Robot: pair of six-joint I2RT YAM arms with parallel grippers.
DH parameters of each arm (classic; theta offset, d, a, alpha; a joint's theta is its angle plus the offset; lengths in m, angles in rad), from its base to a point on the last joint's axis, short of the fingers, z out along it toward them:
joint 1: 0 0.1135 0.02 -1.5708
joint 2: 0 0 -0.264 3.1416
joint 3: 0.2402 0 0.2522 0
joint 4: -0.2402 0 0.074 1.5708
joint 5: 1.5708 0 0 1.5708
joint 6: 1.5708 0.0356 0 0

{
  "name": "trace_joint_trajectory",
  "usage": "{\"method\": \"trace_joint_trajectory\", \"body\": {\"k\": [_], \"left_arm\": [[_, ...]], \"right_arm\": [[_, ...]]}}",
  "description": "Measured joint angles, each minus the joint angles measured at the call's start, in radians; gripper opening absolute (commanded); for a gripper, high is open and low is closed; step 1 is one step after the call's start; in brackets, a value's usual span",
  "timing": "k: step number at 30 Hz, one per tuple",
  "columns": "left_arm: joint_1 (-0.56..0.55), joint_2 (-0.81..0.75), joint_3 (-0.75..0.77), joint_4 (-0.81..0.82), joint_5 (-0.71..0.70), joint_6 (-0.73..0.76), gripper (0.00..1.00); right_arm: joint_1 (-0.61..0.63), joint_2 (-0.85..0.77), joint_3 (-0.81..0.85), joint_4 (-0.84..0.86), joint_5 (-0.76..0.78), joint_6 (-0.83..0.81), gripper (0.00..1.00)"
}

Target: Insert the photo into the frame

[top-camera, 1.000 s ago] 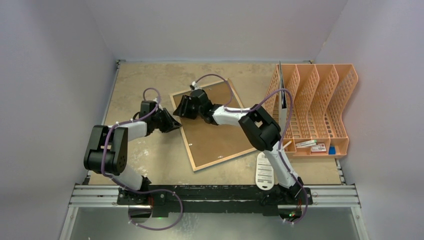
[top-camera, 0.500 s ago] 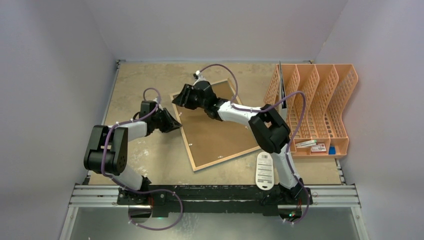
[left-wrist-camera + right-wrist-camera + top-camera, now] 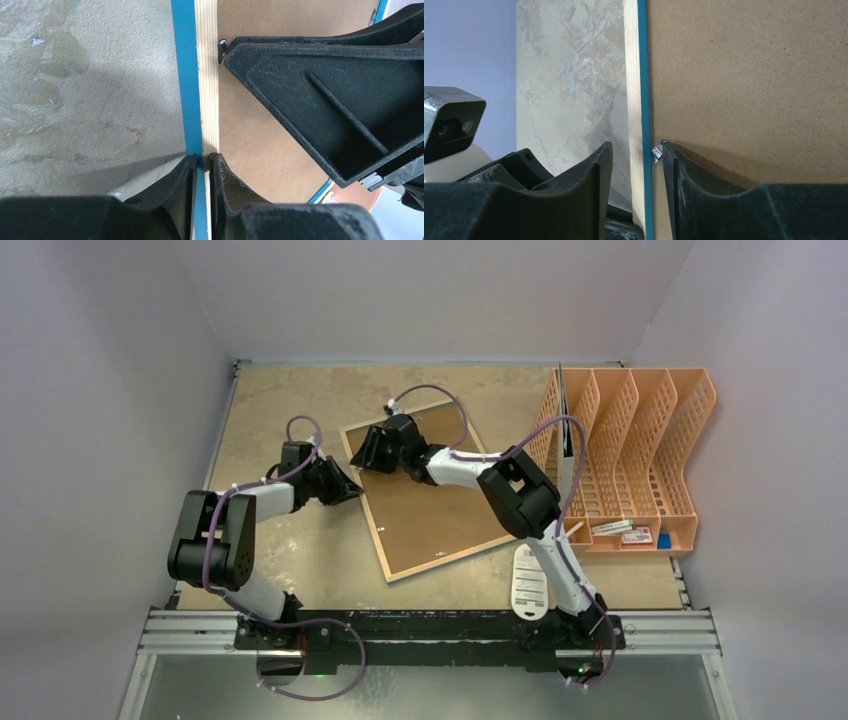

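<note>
The frame lies face down on the table, its light wood back up, with the brown backing board set inside it. My left gripper is shut on the frame's left edge; in the left wrist view its jaws pinch the blue and wood strip. My right gripper is open at the far left corner and straddles the same edge. Its right fingertip touches a small metal tab on the backing board. The photo does not show.
An orange file organizer stands at the right of the table, with a thin upright sheet in its left slot and small items at its front. The grey walls close in on three sides.
My right gripper swung toward the far side of the frame's corner, then came back down over the left edge by the tab. My left gripper and the frame have not moved.
</note>
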Motion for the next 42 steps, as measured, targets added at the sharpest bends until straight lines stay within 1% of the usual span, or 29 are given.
{"method": "trace_joint_trajectory", "body": {"k": [4,11,15,17,20,23,24,36,42], "left_arm": [[0.0,0.0,0.0,0.0,0.0,0.0,0.16],[0.0,0.0,0.0,0.0,0.0,0.0,0.16],[0.0,0.0,0.0,0.0,0.0,0.0,0.16],[0.0,0.0,0.0,0.0,0.0,0.0,0.16],[0.0,0.0,0.0,0.0,0.0,0.0,0.16],[0.0,0.0,0.0,0.0,0.0,0.0,0.16],[0.0,0.0,0.0,0.0,0.0,0.0,0.16],[0.0,0.001,0.0,0.0,0.001,0.0,0.16],[0.0,0.003,0.0,0.002,0.003,0.0,0.16]], "right_arm": [[-0.002,0.005,0.015,-0.025,-0.005,0.0,0.43],[-0.006,0.005,0.003,-0.008,-0.017,0.002,0.42],[-0.003,-0.006,-0.032,0.037,0.001,0.008,0.46],[0.002,-0.015,-0.043,0.041,0.018,0.008,0.46],[0.005,-0.025,-0.047,0.027,0.036,0.008,0.4],[0.006,-0.025,-0.047,0.014,0.036,0.008,0.28],[0.006,-0.025,-0.048,0.011,0.036,0.008,0.27],[0.005,-0.016,-0.048,0.02,0.009,0.028,0.35],[0.005,0.007,-0.032,0.051,-0.011,0.06,0.35]]}}
